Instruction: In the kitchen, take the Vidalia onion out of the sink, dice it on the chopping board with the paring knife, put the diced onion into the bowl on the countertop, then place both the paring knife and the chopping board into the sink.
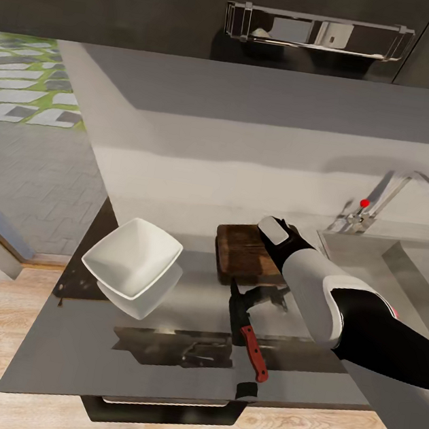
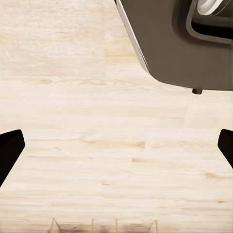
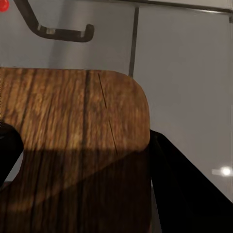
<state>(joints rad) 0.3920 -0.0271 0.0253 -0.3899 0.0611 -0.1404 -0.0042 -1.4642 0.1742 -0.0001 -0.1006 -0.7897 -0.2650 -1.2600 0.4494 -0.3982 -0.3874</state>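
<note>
Right hand (image 1: 268,295) poised low over the far right part of the chopping board (image 1: 244,252), its dark fingers (image 3: 182,189) spread wide to either side of the board's rounded corner and closed on nothing. The board lies flat on the glossy bench (image 1: 151,363) beside the sink (image 1: 400,263), with the paring knife (image 1: 250,337) just in front. Judged stiff, fairly heavy and smooth-faced, the board is best pinched across an edge; the thin knife by its red handle.

The right arm (image 1: 338,308) has a glossy white shell over a black sleeve, a small grey-white panel near the wrist, and black fingers (image 3: 184,189).
</note>
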